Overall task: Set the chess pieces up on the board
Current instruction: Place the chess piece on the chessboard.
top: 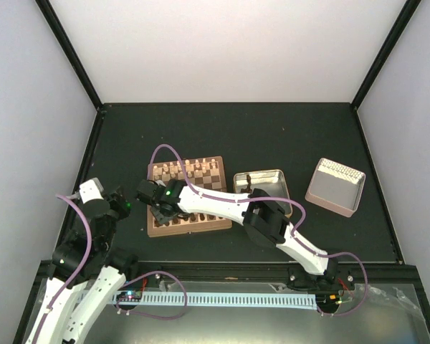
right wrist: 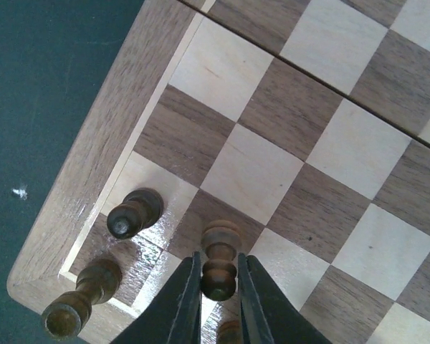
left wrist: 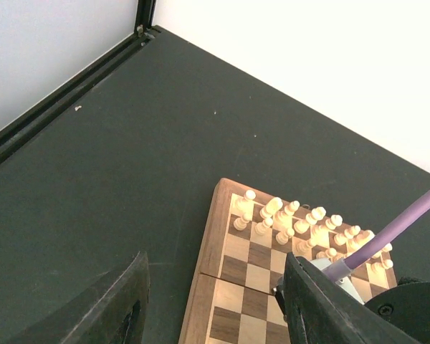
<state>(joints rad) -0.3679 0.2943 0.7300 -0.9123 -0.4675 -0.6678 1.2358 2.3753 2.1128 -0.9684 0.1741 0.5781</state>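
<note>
— Black table (top: 272, 136) under everything. Where does the piece sit?

— A dark pawn (right wrist: 220, 247) stands upright on the board (right wrist: 93, 165), close to its corner. The right tool (right wrist: 219, 287) is clasped on its head, one finger on each side. Whether the base rests flat on the wood, I cannot tell.

— What could spoil it?

— Neighbours. A second dark pawn (right wrist: 132, 213) stands just beside it, toward the board's border. A taller dark piece (right wrist: 79, 304) fills the corner square, and a fourth dark piece (right wrist: 229, 332) peeks out between the fingers. If the fingers spread wide or lift at a slant, I judge they could clip one and topple it. A pawn sticking to one pad would tip too.

— And further out?

— Cream chessmen (left wrist: 294, 222) line the board's far edge, well apart from this corner. The left tool (left wrist: 215, 308) hangs released and empty off the board's left side, so it is harmless unless it swings in.
</note>
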